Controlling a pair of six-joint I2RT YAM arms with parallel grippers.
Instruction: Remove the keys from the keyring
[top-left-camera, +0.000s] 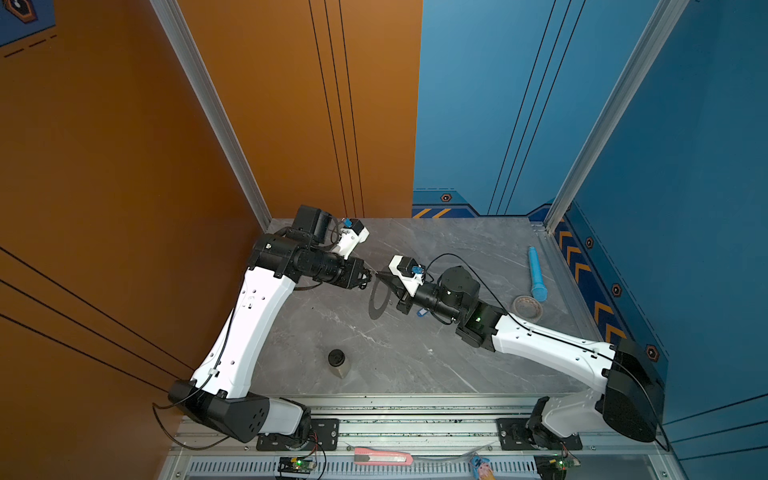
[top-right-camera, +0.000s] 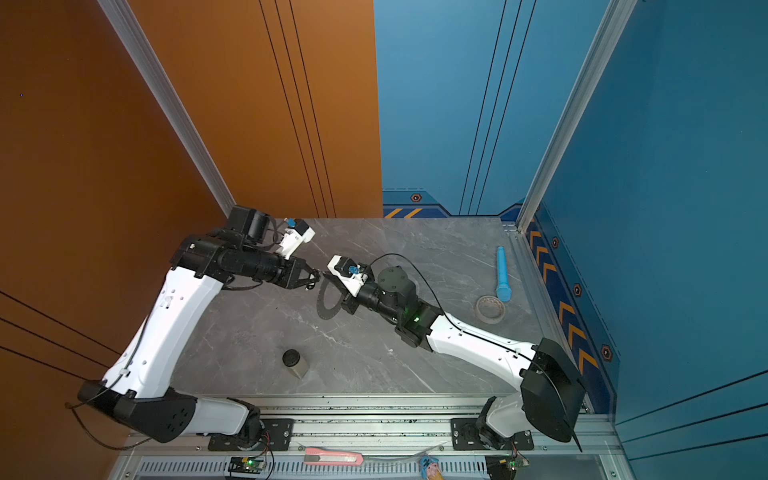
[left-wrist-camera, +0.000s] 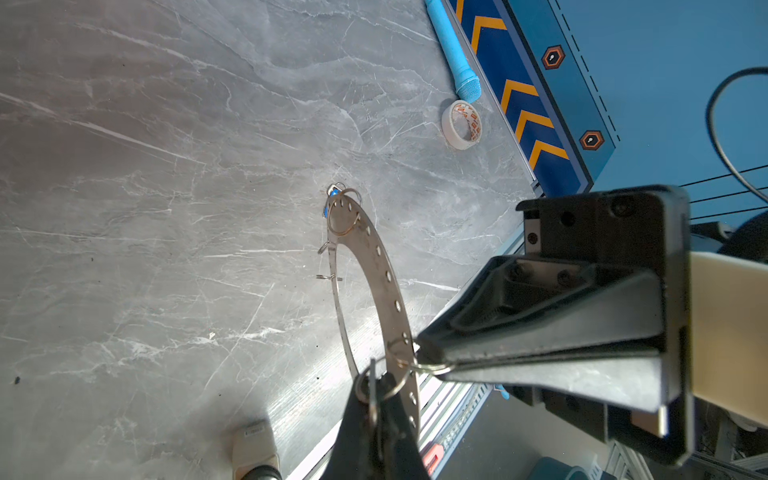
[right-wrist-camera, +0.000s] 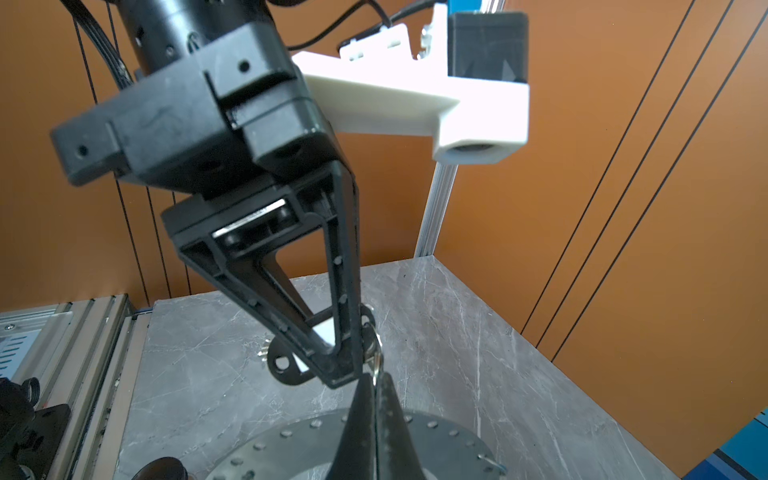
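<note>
Unthreading: left gripper (right-wrist-camera: 334, 376) clamps black oblong plastic key tag (right-wrist-camera: 286, 368), right gripper (left-wrist-camera: 420, 353) pinches small wire loop (left-wrist-camera: 434, 368) on flat shiny metal keyring (left-wrist-camera: 376, 257); next, probably twist the tag free.

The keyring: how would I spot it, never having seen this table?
Find the grey table and the spot where the left end effector, gripping a black key tag, meets the right end effector. The keyring slants down from the right one's tips toward the tabletop. Unlike the small, thick beige tape roll, it is wide, thin metal ringed with holes.

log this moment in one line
left fingers shut on black tag; right fingers shut on wire loop; keyring tilted, blue tag on table
</note>
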